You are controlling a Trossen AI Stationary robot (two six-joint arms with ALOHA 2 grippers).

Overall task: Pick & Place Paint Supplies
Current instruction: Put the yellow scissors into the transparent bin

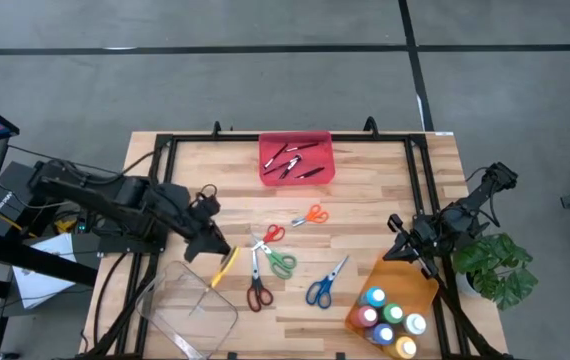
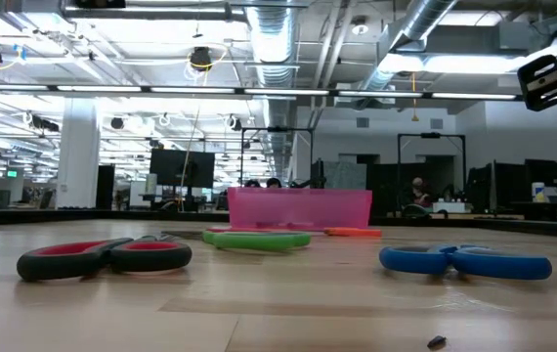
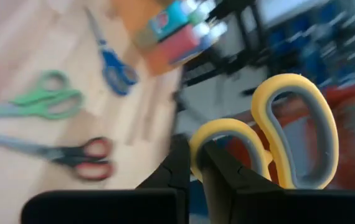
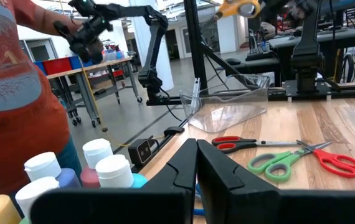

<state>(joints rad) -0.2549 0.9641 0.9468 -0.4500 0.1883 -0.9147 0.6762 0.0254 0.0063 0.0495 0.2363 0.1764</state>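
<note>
My left gripper point(image 1: 215, 248) is shut on yellow-handled scissors point(image 1: 225, 266), held in the air by the far right corner of the clear tray point(image 1: 190, 312). Several more scissors lie flat on the wood: orange point(image 1: 310, 215), red point(image 1: 268, 235), green point(image 1: 280, 262), dark red point(image 1: 257, 290) and blue point(image 1: 325, 283). Thin dark brushes lie in the pink tray point(image 1: 297, 158). White-capped paint bottles point(image 1: 390, 315) stand in the orange tray point(image 1: 405, 285). My right gripper point(image 4: 196, 163) is shut on nothing, just beyond that tray's far side. My left gripper pinches the rim of one yellow handle loop point(image 3: 195, 152) between its two fingers. The second loop point(image 3: 296, 130) stands free beside the fingers. The scissors are lifted clear of the table; in the right wrist view they point(image 4: 236, 7) are high in the air.
The table has a black frame along its edges point(image 1: 265, 137). A green plant point(image 1: 500, 265) stands off the right edge. A person in a red shirt point(image 4: 15, 93) stands beyond the table, past the orange tray. Bare wood lies between the scissors and the pink tray.
</note>
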